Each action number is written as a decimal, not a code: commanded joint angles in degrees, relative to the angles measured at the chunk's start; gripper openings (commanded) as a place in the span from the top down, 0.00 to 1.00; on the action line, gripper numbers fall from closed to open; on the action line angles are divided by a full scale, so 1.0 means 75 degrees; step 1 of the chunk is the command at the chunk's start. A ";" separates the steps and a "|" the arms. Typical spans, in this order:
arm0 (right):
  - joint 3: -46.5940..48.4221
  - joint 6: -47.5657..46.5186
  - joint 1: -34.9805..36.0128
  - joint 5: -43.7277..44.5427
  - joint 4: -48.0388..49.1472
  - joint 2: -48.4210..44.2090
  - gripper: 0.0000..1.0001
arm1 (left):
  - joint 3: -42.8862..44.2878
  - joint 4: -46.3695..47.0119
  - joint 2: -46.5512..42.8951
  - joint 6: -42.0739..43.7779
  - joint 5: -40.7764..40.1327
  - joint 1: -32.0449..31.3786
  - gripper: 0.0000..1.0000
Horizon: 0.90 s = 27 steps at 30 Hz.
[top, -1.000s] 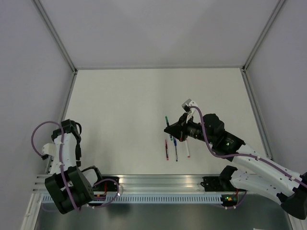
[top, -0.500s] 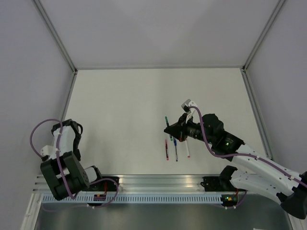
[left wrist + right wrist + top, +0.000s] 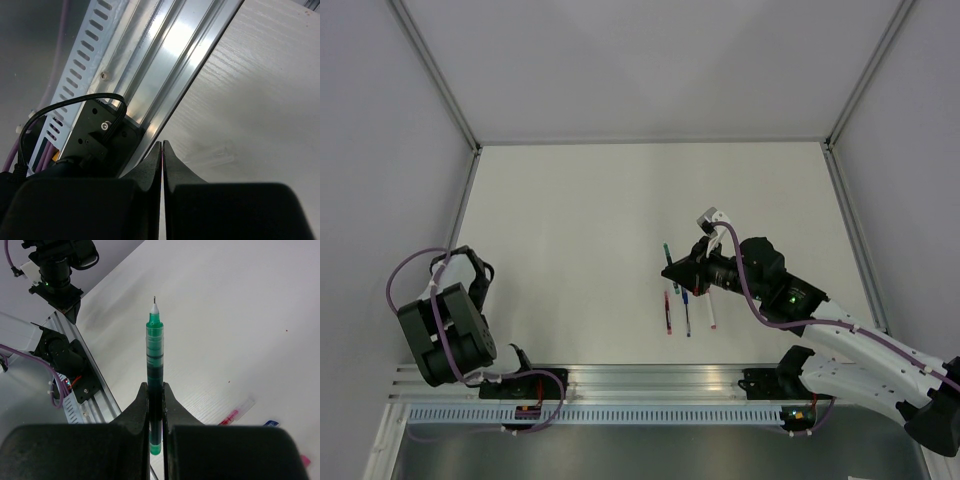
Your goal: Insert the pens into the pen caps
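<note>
You had the green pen [image 3: 154, 365] clamped upright between the fingers of the right gripper [image 3: 155, 390]. It was held by the lower barrel, so the bare writing tip stuck out well clear of the fingertips, probably left free so a cap could go over it. Pen and gripper hung above the worktop [image 3: 570, 230], right of the middle and closer to the near edge than the far one.

Just nearside of them, the red pen [image 3: 667, 312], blue pen [image 3: 687, 316] and white pen [image 3: 712, 316] lay side by side on the surface, apart from each other and pointing roughly from the near edge to the far edge.

I couldn't pick out the pen caps for sure. A pink piece [image 3: 228, 417] on the worktop beyond the fingers could be a cap or a pen end.

No containers in any view.

Your left gripper [image 3: 162, 150] was pinched together on nothing, still moving and turning by the near left corner, well apart from the pens.
</note>
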 commanded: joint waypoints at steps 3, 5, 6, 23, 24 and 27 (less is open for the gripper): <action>-0.0017 -0.0036 0.0000 0.0083 0.0217 0.0002 1.00 | 0.0026 0.0148 0.0382 -0.0524 -0.0328 0.0044 0.98; -0.0017 -0.0036 -0.0012 0.0107 0.0217 0.0002 1.00 | 0.0098 0.0124 0.0535 -0.0513 -0.0351 0.0044 0.98; -0.0017 -0.0036 0.0000 0.0107 0.0217 0.0014 1.00 | 0.0109 0.0205 0.0535 -0.0443 -0.0363 0.0044 0.98; -0.0064 -0.0036 -0.0012 0.0165 0.0217 -0.0080 1.00 | 0.0039 0.1518 0.0664 0.0939 -0.0140 0.0067 0.98; -0.0064 -0.0036 0.0000 0.0165 0.0217 -0.0115 1.00 | 0.0097 0.1519 0.0722 0.0963 -0.0140 0.0067 0.98; -0.0088 -0.0036 -0.0012 0.0200 0.0217 -0.0162 1.00 | 0.0051 0.1402 0.0921 0.0742 -0.0234 0.0067 0.98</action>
